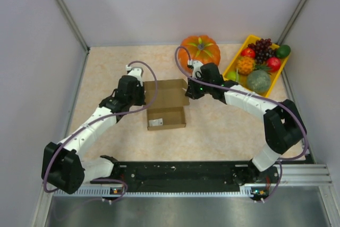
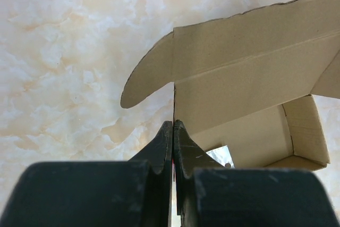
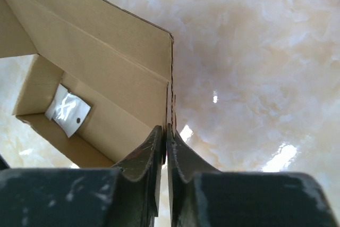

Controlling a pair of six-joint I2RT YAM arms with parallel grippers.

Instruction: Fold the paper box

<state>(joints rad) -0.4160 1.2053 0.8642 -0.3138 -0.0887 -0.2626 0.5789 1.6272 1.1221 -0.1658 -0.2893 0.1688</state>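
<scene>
Top external view: the paper box (image 1: 166, 104) is seen open at mid-table (image 1: 223, 131), its side edges pinched by the clenched left hand (image 1: 141, 95) and right hand (image 1: 187, 93), so the lid is best raised evenly and creased along its hinge.

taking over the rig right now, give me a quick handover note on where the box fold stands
Left gripper: shut, pinching the left edge of the paper box where the lid meets the wall.
Right gripper: shut, pinching the right edge at the matching corner.
Box: mid-table, between the two arms, a small white packet lying inside.
Done: the base is formed, walls standing.
Left: the lid is open and leaning back, its rounded side flap splayed outward. Likely next: bring the lid over the base and tuck the flaps in.
</scene>
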